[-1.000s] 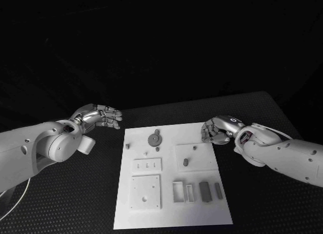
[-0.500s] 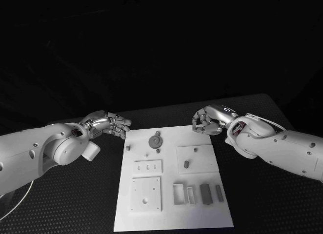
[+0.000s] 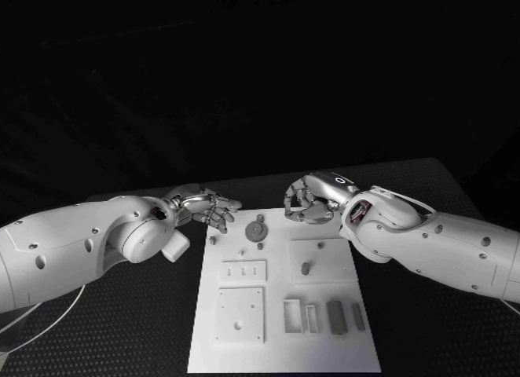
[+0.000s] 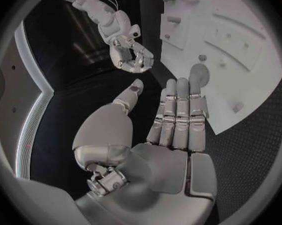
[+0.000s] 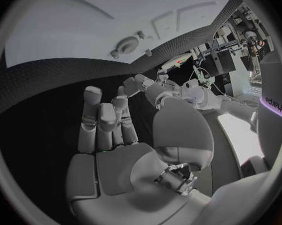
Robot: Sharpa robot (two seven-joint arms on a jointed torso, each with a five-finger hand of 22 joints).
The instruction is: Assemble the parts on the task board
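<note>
Currently both hands, left hand (image 3: 210,209) and right hand (image 3: 313,199), flank the task board (image 3: 282,345) far edge, fingers apart, empty; you risk nudging the board.

Board: one white task board (image 3: 277,345) in the middle of the table.
Hands: two, the left hand (image 3: 209,208) and the right hand (image 3: 311,200), both at the board's far edge.
Round disc: one grey disc (image 3: 257,230) near the board's far edge.
Dark upright blocks: two (image 3: 336,314) near the board's near right corner, possibly more; they are hard to separate.
Square plates: three raised ones (image 3: 239,314) on the board.
</note>
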